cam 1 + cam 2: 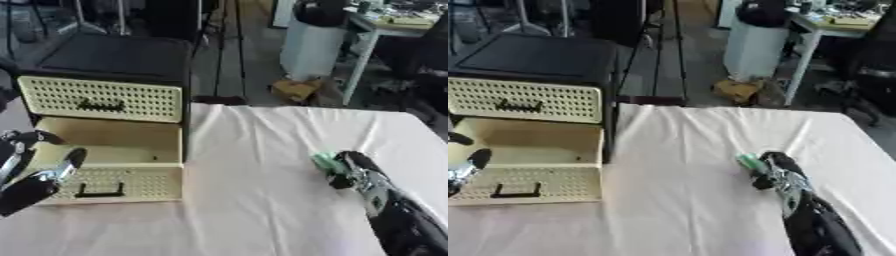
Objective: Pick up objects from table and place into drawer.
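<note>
Right robot hand (354,172) gripping green object (325,161), open drawer (114,150), no legible writing

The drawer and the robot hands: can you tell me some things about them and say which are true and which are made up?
1. The lower drawer is pulled open. True.
2. The right hand is closed around a green thing. True.
3. The green thing is already in the drawer. False: it is over the white cloth, far to the right of the drawer.
4. The left hand is by the open drawer's front. True.
5. The upper drawer is pulled out too. False: it is pushed in, with only its holed front showing.
6. The table is bare wood. False: a white cloth covers it.
</note>
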Motion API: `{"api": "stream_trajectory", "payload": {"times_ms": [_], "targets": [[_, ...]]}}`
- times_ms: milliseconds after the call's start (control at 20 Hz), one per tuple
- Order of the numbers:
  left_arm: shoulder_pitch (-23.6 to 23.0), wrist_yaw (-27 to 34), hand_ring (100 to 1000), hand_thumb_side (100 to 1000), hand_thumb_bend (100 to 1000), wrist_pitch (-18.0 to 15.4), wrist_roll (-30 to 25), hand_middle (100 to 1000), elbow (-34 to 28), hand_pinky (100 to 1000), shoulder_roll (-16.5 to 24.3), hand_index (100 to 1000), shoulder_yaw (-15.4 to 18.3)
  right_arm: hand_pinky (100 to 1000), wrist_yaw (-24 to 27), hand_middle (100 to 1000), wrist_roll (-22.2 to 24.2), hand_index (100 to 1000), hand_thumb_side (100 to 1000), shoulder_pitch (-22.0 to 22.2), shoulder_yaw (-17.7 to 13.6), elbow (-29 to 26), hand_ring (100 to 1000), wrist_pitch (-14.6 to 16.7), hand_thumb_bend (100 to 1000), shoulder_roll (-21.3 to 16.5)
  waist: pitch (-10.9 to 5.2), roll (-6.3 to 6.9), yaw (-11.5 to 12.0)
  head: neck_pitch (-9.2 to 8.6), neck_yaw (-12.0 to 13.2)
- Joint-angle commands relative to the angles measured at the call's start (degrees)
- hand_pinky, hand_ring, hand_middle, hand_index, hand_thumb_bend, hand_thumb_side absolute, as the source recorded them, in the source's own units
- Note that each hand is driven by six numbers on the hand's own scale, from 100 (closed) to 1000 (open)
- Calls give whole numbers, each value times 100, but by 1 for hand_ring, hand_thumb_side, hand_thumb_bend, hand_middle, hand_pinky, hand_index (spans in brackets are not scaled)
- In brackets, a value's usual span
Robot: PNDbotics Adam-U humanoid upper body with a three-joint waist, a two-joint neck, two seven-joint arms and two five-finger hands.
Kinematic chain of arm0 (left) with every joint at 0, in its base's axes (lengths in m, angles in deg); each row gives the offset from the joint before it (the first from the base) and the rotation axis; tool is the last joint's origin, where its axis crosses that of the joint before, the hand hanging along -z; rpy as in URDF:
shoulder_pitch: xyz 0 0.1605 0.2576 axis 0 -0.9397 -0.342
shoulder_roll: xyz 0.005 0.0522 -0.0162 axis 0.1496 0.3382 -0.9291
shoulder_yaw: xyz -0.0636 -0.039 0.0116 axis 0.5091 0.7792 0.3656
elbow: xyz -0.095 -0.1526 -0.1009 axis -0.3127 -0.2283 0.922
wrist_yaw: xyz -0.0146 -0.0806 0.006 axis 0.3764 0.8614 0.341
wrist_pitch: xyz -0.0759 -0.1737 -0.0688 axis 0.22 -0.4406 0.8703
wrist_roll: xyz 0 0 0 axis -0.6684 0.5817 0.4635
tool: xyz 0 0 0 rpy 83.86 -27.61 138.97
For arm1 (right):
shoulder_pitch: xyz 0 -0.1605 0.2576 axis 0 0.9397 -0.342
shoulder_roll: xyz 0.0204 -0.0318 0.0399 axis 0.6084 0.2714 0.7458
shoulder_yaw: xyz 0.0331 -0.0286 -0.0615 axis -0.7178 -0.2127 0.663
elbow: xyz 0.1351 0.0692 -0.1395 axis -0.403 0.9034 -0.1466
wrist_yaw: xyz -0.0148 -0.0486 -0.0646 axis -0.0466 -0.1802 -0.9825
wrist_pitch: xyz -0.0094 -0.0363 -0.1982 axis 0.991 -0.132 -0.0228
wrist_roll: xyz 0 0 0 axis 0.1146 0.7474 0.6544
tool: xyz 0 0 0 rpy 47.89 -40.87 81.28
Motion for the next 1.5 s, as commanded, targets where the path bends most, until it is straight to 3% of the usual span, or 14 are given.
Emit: {"api": "stream_trajectory", "payload": {"times_ms": [50, 150, 300, 600, 750, 1050, 1300, 1350, 1500], "targets": [[55, -1, 100, 1000, 447, 0, -3, 100, -104, 100, 86, 731, 58, 314, -3, 381, -416, 508, 100, -95, -139, -432, 510, -11, 100, -61, -43, 39, -15, -41, 24], [52, 2, 100, 1000, 447, 5, 3, 100, -105, 100, 86, 731, 63, 243, -49, 269, -753, 383, 197, -96, -283, -785, 459, -6, 100, -4, -44, 45, -22, -43, 31], [49, 0, 100, 1000, 446, 6, 5, 100, -102, 100, 87, 731, 66, 140, -85, 159, -1111, 270, 306, -96, -429, -1261, 371, 19, 100, 110, -47, 50, -29, -41, 35], [59, 1, 100, 1000, 446, 5, 5, 100, -102, 100, 89, 731, 65, 117, 42, 137, -1031, 247, 330, -199, -333, -1905, 349, 367, 100, 318, -54, 58, -24, -57, 37], [68, 5, 100, 1000, 446, 1, 1, 100, -102, 100, 85, 731, 58, 115, 214, 139, -848, 248, 338, -307, -110, -2125, 346, 666, 100, 432, -53, 59, -9, -63, 27], [94, 8, 100, 1000, 445, -18, -21, 100, -94, 100, 75, 732, 39, 113, 690, 148, -426, 252, 349, -611, 597, -2377, 343, 1555, 100, 752, -46, 60, 43, -66, -3], [122, 18, 100, 1000, 443, -32, -38, 100, -88, 100, 52, 732, 25, 114, 1086, 154, -54, 256, 354, -833, 1091, -2533, 344, 2202, 100, 1259, -40, 68, 94, -74, -28], [128, 21, 100, 1000, 438, -35, -42, 100, -87, 100, 48, 732, 23, 115, 1137, 154, 19, 257, 317, -854, 1166, -2572, 345, 2302, 100, 1387, -38, 70, 104, -74, -37], [141, 27, 100, 1000, 442, -39, -45, 100, -84, 100, 36, 732, 19, 117, 1227, 157, 243, 259, 353, -869, 1350, -2689, 347, 2551, 100, 1777, -34, 82, 126, -80, -53]]}}
